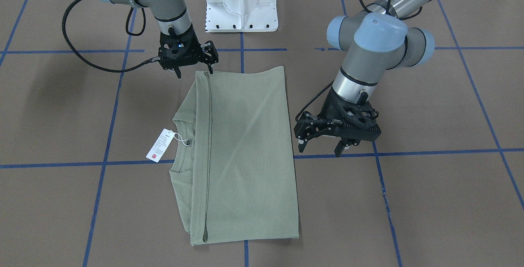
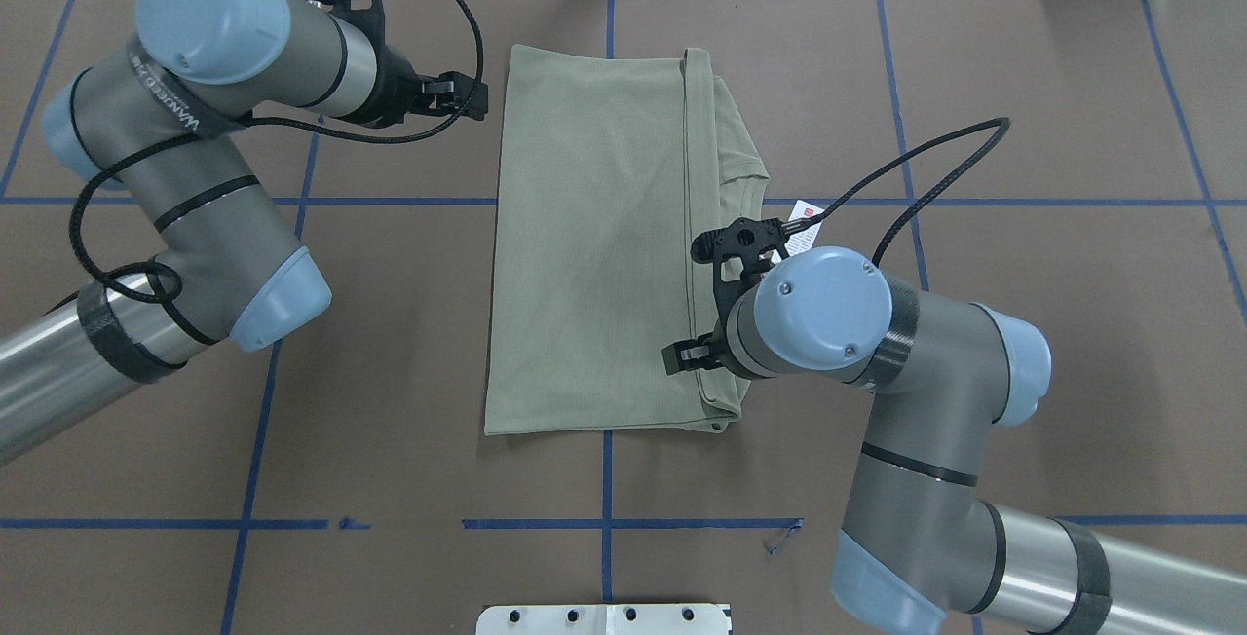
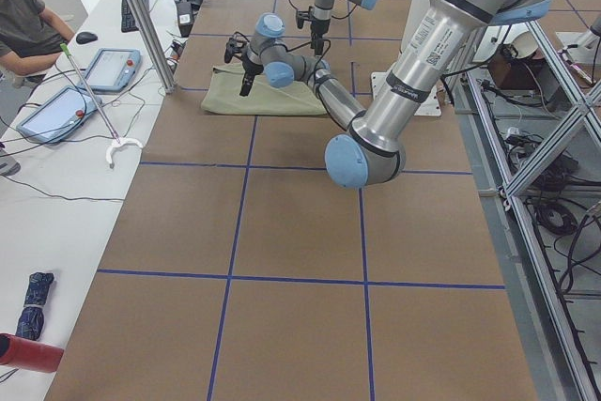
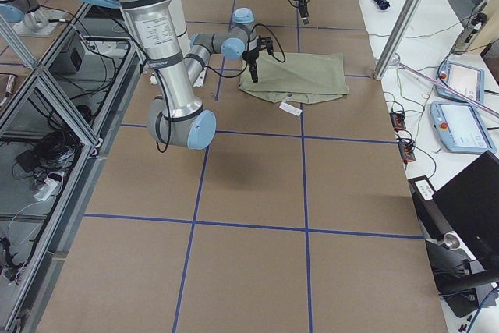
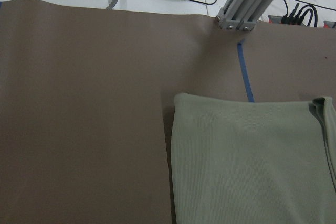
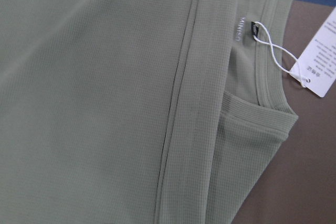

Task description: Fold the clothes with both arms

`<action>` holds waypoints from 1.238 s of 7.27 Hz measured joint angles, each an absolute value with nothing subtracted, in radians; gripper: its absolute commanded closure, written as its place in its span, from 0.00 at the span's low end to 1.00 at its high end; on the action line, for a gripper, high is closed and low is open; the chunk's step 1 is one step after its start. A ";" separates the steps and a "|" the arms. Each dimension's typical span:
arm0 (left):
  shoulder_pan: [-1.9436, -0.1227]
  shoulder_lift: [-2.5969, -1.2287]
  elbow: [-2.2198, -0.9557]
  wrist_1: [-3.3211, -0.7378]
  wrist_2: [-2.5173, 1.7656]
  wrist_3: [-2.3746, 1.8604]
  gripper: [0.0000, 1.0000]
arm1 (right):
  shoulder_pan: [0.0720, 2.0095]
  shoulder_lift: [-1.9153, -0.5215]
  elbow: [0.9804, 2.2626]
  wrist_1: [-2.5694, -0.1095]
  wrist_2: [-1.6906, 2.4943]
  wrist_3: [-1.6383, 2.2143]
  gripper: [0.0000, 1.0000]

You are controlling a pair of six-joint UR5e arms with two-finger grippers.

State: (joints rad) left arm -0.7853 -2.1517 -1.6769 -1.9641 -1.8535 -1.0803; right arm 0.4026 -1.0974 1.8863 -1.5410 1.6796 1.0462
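Overhead exterior: sage-green knit shirt [image 2: 594,245] lies flat mid-surface [image 2: 1023,372], folded to a long rectangle. A stitched edge runs lengthwise near the side toward the robot's right. Collar and a shoulder stick out past that edge. White hang tag [image 1: 161,145] with a red mark hangs on a string from the collar and lies on the brown surface just beside the cloth.

Right gripper [image 1: 195,71]: fingers apart, nothing held, at the shirt corner nearest the white pedestal base [image 1: 241,5], collar side. No fingertip touches the cloth.

Left gripper [image 1: 320,151]: fingers apart, nothing held, just off the opposite long edge, clear of the cloth.

Right wrist view: stitched edge, collar, neck label [image 6: 240,29], tag string. Blue tape lines [image 1: 450,151] grid the surface.
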 measured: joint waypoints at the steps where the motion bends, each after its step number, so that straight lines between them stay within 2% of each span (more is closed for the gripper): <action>1: -0.782 -2.127 -1.711 -1.954 -1.868 -1.082 0.00 | 0.379 -1.094 1.860 -1.530 1.638 0.993 0.07; 2: -0.780 -2.111 -1.730 -1.951 -1.875 -1.085 0.00 | 0.364 -1.092 1.848 -1.513 1.618 0.969 0.19; 3: -0.780 -2.102 -1.738 -1.950 -1.879 -1.088 0.00 | 0.352 -1.092 1.844 -1.500 1.609 0.956 0.24; 6: -0.779 -2.097 -1.733 -1.951 -1.882 -1.089 0.00 | 0.336 -1.098 1.842 -1.481 1.586 0.819 0.24; 9: -0.775 -2.097 -1.725 -1.954 -1.882 -1.091 0.00 | 0.329 -1.106 1.844 -1.489 1.574 0.735 0.40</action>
State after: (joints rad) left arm -0.7751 -2.0970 -1.7250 -1.9539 -1.8822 -1.0909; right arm 0.3292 -1.1062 1.8435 -1.4894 1.5736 0.7352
